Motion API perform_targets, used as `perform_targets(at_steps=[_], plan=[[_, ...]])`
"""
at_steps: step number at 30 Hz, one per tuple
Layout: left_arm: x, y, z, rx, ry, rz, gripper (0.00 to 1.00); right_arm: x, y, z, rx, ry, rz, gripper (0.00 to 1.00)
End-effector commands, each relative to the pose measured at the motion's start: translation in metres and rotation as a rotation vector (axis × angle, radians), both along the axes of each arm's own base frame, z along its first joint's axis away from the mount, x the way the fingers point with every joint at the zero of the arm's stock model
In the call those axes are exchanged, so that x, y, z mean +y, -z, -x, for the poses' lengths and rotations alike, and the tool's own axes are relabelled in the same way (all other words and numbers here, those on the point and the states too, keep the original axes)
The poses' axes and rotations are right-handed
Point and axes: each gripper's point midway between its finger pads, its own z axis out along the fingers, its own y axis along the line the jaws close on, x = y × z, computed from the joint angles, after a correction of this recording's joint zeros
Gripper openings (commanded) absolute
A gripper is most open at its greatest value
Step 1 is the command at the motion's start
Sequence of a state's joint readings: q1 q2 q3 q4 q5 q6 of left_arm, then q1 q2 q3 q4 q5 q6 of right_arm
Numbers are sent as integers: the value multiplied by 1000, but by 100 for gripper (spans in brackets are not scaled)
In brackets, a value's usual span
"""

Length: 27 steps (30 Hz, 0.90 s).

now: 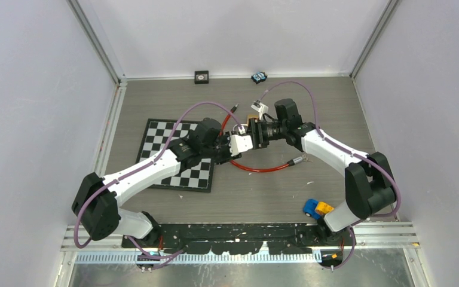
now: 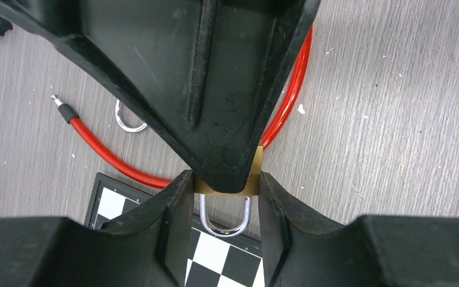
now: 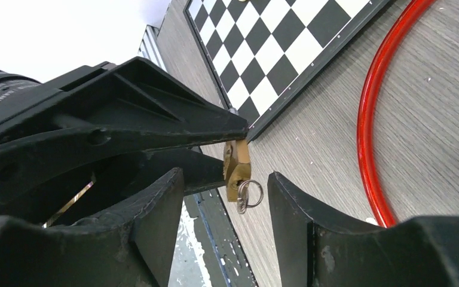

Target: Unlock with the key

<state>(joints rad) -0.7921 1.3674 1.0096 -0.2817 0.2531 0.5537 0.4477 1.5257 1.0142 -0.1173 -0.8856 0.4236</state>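
Here, the two arms meet over the middle of the desk (image 1: 263,197), just right of the chessboard (image 1: 176,149). The left tool (image 2: 224,186) is clamped narrow on the brass padlock (image 3: 237,164), held off the desk above the loop of red cable (image 1: 257,169), with its silver shackle (image 2: 224,218) pointing back toward the left wrist. The key (image 3: 243,200), on a small ring, sits in the padlock's other end. The right tool (image 3: 224,185) stands wide, one finger on each side of the key and apart from it. A blue-and-yellow toy car (image 1: 317,208) lies near the right arm's base.
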Motion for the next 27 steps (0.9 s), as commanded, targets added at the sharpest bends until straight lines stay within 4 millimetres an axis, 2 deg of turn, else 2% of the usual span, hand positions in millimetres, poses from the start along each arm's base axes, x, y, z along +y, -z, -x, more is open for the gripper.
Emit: perform_targets(at_steps=[1, 9, 19, 22, 27], plan=[[-12, -39, -9, -79, -9, 103, 0, 5, -1, -1, 1, -28, -42, 57], [-16, -40, -5, -51, -4, 124, 0, 9, 4, -4, 31, -35, -55, 49], [-12, -44, -14, -79, -57, 129, 0, 15, 13, -6, 78, -46, -82, 44], [-12, -43, -14, -78, -57, 130, 0, 16, 12, -7, 80, -50, -89, 34], [-12, -40, -15, -80, -63, 132, 0, 15, 4, -7, 50, -52, -101, 5]])
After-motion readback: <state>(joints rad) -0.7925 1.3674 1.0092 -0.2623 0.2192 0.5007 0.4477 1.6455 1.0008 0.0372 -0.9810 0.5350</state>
